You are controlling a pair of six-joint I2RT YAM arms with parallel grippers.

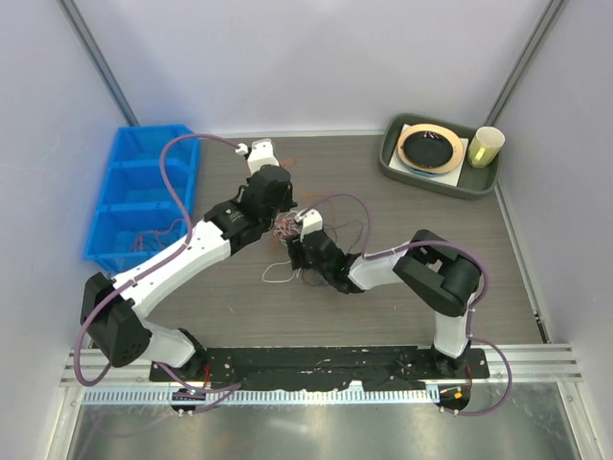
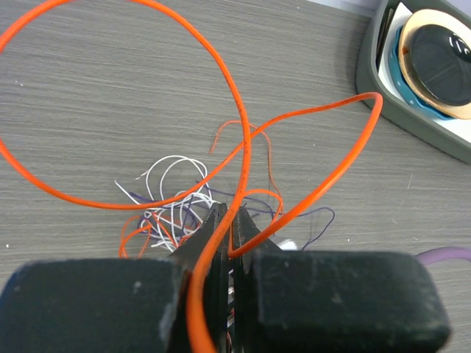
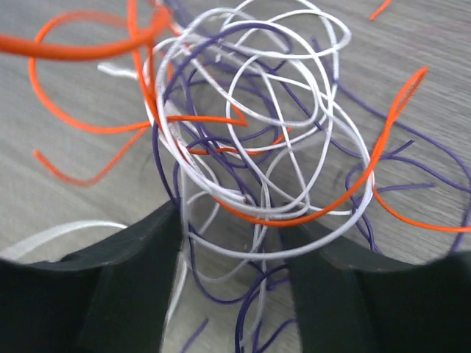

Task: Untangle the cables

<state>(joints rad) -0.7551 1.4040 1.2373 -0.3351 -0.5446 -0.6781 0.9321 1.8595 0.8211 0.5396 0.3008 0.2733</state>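
— Location of the cables (image 1: pixel 286 228)?
— Mid-table: a loose knot of orange, white and purple threads lying on the grey wood-grain table (image 1: pixel 402 287). A white end trails toward 6 o'clock and a purple loop arcs out toward 3 o'clock.
— Left gripper (image 2: pixel 227 219)?
— Its fingers are pressed together on one orange strand (image 2: pixel 247 165), which swings off in a wide loop toward 11 o'clock in the wrist view. From above, this arm meets the knot from 11 o'clock.
— And the right gripper (image 3: pixel 232 283)?
— It sits at the knot's 5 o'clock side with its fingers well apart. White and purple loops hang in the gap, but nothing is pinched.
— Farther out?
— A blue bin (image 1: pixel 146 165) sits at 9 o'clock, well apart from the knot. A grey-green tray (image 1: pixel 397 168) at 2 o'clock carries a gold-rimmed plate (image 1: pixel 433 129). A yellow cup (image 1: pixel 486 147) stands at the tray's 3 o'clock end.
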